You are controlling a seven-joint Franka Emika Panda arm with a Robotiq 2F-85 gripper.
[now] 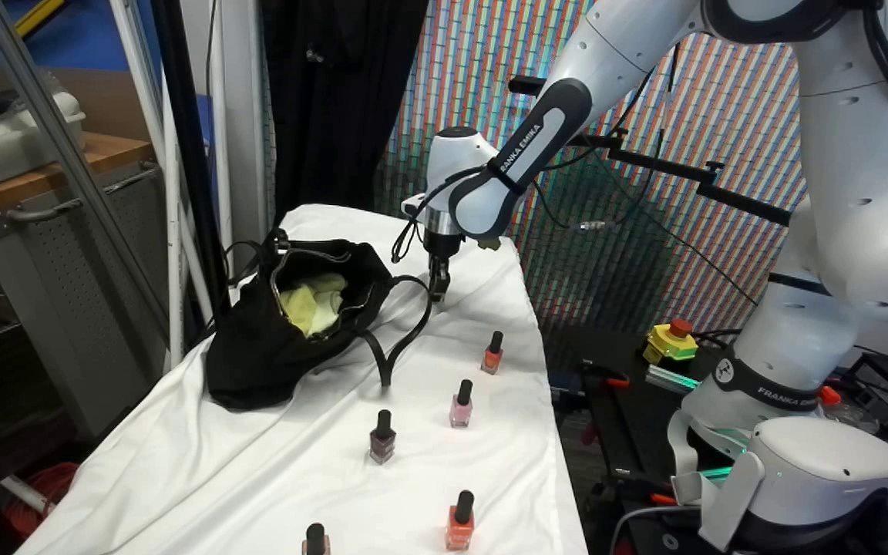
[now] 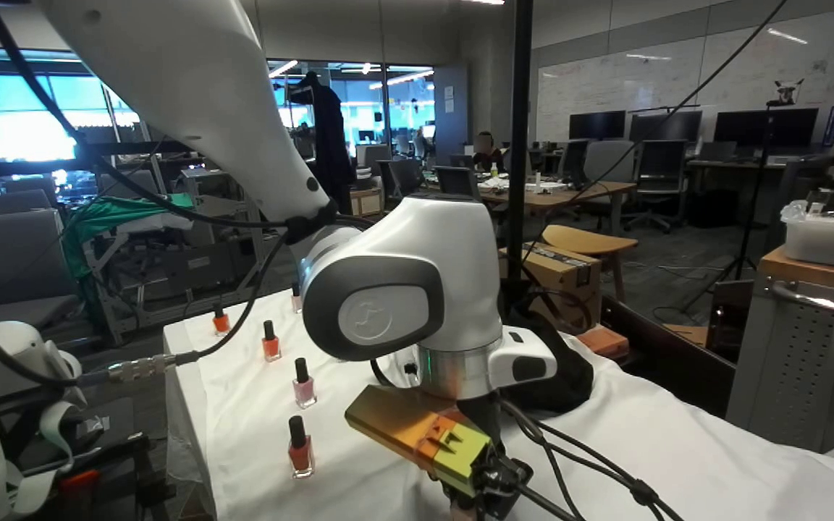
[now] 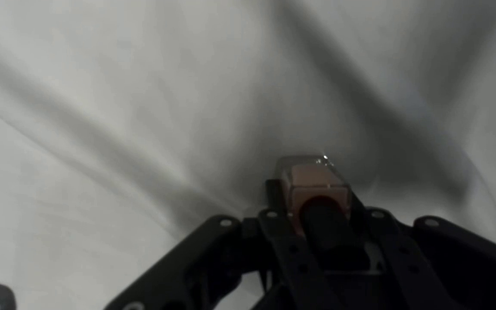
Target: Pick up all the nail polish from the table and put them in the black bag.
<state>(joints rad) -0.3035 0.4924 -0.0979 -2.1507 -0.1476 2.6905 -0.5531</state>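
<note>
- One peach-pink bottle [image 3: 319, 191] of nail polish is in the robot's grasp: the fingers [image 3: 291, 254] are clamped on it, a side pressed against each flank.
- They stand low over the white-draped surface [image 1: 259, 478], near the black bag [image 1: 259, 362]; whether the bottle's base is off the surface, I can't tell.
- Left to do, upright on the surface in an exterior view: an orange-red bottle [image 1: 492, 356], a pink bottle [image 1: 460, 408], a dark plum bottle [image 1: 382, 443], a second orange-red bottle [image 1: 459, 528] and a cut-off bottle [image 1: 315, 544] at the lower edge.
- I also spot a third orange-red bottle [image 2: 221, 323] in an exterior view, so by my reckoning six are waiting their turn.
- The bag gapes, yellow-green contents [image 1: 309, 304] showing. I see no polish inside, though something could be tucked out of sight, so I can't vouch for anything stowed.
- It looks early to me: the grip on this bottle seems made, its carry and drop into the bag are not yet done, and most of the collecting lies ahead.
</note>
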